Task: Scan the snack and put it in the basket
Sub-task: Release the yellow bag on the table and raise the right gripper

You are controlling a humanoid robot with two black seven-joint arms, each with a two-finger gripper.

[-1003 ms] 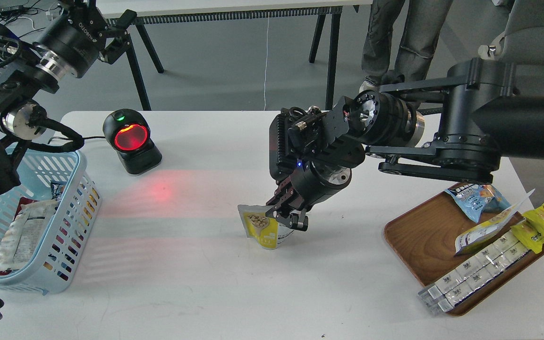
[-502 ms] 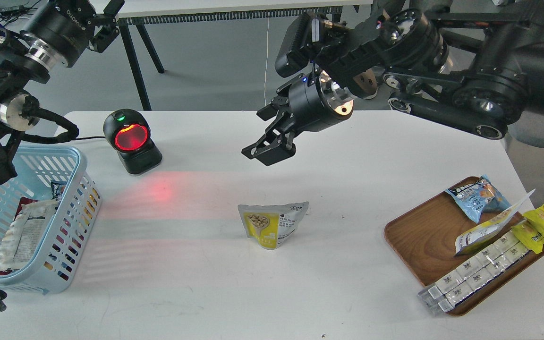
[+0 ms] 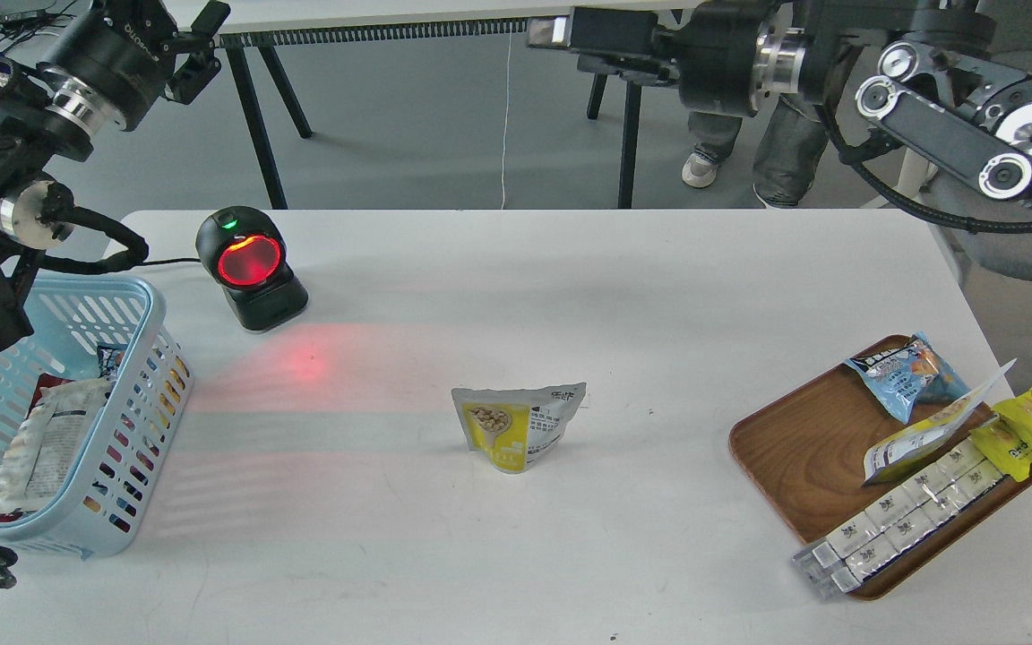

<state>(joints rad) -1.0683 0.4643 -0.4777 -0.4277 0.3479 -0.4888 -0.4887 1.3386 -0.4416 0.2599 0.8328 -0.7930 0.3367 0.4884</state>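
The snack (image 3: pixel 519 427), a flat, glossy yellow-and-white pouch, stood alone at the middle of the smooth white table (image 3: pixel 570 296), touched by neither arm. The slotted light blue plastic basket (image 3: pixel 135 385) sat at the left edge, crinkled packets inside. A rounded black scanner (image 3: pixel 248 267) glowed red at far left. The right gripper (image 3: pixel 561 34) was raised high at the far side, the left gripper (image 3: pixel 198 45) high at far left; whether either was released or clenched could not be told.
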